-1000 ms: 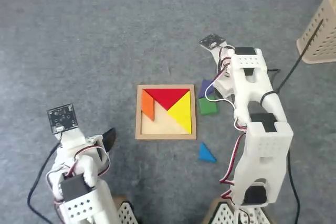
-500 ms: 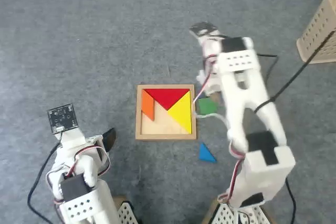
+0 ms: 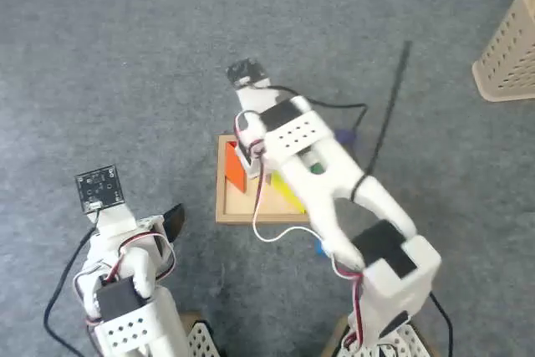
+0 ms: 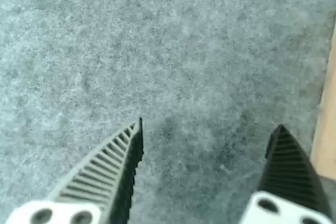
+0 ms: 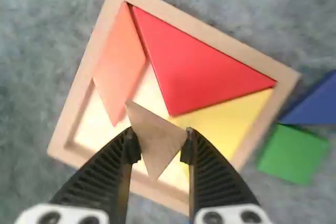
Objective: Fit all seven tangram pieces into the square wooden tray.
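The square wooden tray (image 5: 79, 95) holds a red triangle (image 5: 194, 72), an orange parallelogram (image 5: 118, 66) and a yellow triangle (image 5: 231, 124). My right gripper (image 5: 159, 136) hangs over the tray's bare part, shut on a pale tan triangle (image 5: 149, 121). In the high view the right arm covers most of the tray (image 3: 221, 181). A green square (image 5: 291, 153) and a dark blue piece (image 5: 315, 103) lie just outside the tray. My left gripper (image 4: 209, 127) stands open above bare grey mat, beside the tray's edge (image 4: 325, 108).
A small blue triangle (image 3: 320, 247) peeks out by the right arm, in front of the tray. A beige perforated basket (image 3: 510, 48) stands at the far right. The left arm (image 3: 125, 273) sits at the near left. Grey mat covers the table.
The right arm has swung left from the pieces beside the tray to above the tray. The left arm has kept still.
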Robot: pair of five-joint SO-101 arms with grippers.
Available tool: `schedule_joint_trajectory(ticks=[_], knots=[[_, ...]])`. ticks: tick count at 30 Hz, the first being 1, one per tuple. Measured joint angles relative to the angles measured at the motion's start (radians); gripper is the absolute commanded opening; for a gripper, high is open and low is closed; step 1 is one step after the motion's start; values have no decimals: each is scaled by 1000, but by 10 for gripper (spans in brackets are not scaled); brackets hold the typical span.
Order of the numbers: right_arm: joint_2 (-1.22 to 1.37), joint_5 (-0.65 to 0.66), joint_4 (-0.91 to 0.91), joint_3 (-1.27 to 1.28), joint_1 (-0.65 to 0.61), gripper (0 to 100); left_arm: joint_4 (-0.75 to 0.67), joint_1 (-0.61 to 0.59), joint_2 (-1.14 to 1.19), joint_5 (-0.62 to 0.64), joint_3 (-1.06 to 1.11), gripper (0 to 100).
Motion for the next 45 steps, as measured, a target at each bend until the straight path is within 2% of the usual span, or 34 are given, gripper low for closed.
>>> schedule_joint_trajectory(ticks=[7,12,19,29,32,34,40,45], knots=[[133,-149,-34,-43,-37,17,0,0,0,0,0,354],[166,-170,-38,-66,-40,20,0,0,0,0,0,354],[166,-187,-54,-66,-40,169,0,0,0,0,0,354],[166,-232,-80,-69,-40,162,0,0,0,0,0,354],[166,-232,-80,-69,-40,71,0,0,0,0,0,354],[152,-224,-61,-69,-38,0,0,0,0,0,0,354],[-29,-94,-35,-6,8,6,0,0,0,0,0,354],[-232,15,-233,282,12,6,0,0,0,0,0,354]])
